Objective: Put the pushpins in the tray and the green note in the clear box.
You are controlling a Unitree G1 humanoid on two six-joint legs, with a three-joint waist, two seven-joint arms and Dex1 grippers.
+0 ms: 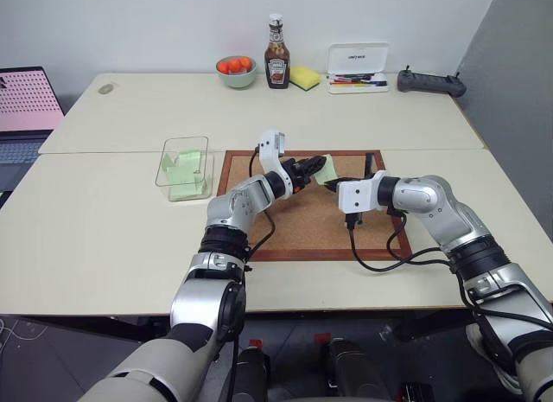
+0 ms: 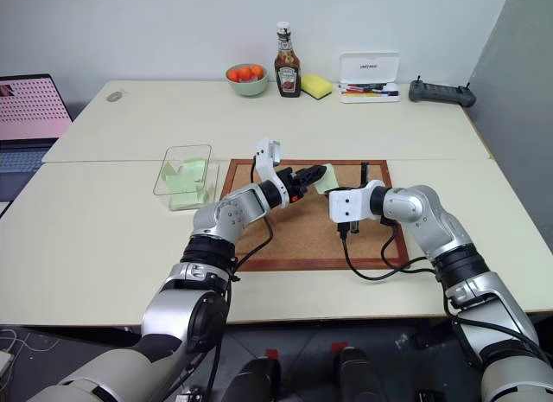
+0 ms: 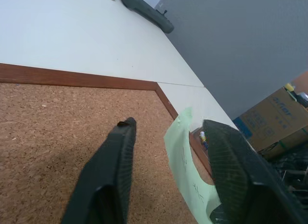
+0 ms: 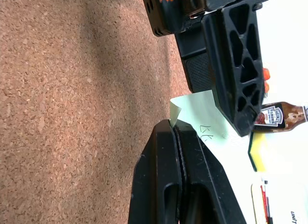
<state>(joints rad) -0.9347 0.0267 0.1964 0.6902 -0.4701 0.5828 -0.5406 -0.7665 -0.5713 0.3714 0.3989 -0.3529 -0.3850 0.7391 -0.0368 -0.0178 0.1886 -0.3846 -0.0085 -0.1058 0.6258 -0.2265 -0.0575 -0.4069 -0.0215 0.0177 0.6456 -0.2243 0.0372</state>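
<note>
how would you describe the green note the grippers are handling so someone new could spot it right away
Find the wood-framed cork board in the middle of the table. Above its far half, the right gripper pinches a small pale green paper, the green note, with the left gripper open around it. Unlike the green slips in the clear box, it is held up in the air.

We see a pale table [image 1: 104, 220] bearing a cork board [image 1: 298, 225], clear box [image 1: 184, 169], fruit bowl [image 1: 237, 72], sauce bottle [image 1: 276, 54], sponge [image 1: 304, 77] and marker case [image 1: 357, 69].

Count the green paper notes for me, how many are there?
3. One green note is pinched in the right gripper above the cork board; two seem to lie in the clear box, maybe hiding more beneath.
</note>
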